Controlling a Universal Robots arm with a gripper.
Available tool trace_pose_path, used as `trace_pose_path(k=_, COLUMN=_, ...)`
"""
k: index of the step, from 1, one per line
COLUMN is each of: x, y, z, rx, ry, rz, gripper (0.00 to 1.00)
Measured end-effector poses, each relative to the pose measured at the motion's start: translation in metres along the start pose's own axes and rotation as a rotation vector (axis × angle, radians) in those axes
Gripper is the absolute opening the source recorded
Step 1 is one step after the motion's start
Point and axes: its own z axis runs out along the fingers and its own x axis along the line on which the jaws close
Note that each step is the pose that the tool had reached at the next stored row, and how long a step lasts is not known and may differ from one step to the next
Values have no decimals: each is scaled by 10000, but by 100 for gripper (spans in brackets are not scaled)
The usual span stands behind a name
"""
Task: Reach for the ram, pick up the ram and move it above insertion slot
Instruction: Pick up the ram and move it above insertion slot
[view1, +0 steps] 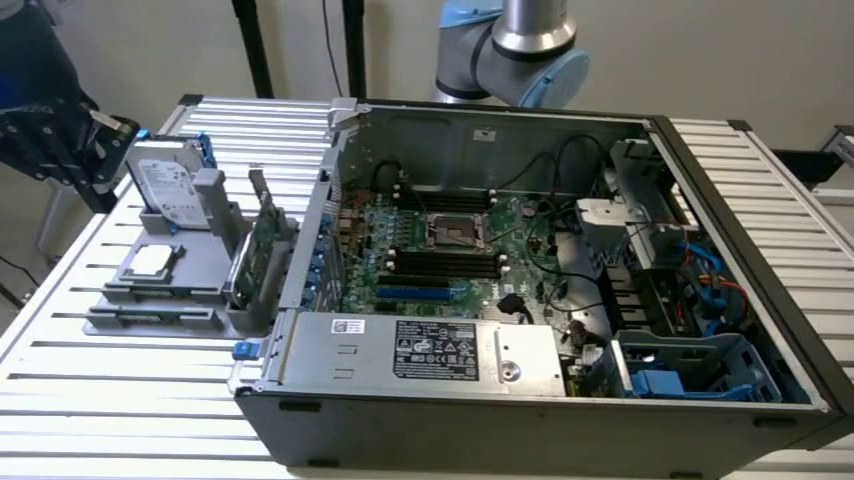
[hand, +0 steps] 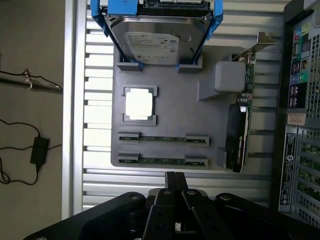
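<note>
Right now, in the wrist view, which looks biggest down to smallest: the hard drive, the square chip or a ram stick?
1. The hard drive, clearly the largest.
2 and 3. Unsure: the ram stick, seen edge-on, is longer, but the square chip is wider.

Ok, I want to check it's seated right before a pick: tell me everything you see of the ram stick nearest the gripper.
The ram stick is a long, thin green circuit-board strip, seen edge-on, standing on its long edge in the grey holder. Each end sits in a small grey bracket; the middle is bare. It runs parallel to a second stick, apart from it. Its chips cannot be made out. The gripper, shut, is well above it, not touching it.
</note>
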Motion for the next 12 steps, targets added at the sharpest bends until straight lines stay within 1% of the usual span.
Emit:
trace_pose_path(k=8, x=0, y=0, z=-1, rx=0, ry=-3, rz=-44, gripper=11)
trace_pose_path(k=12, x=1, y=0, z=0, rx=-1, ry=20, rz=-700, gripper=11)
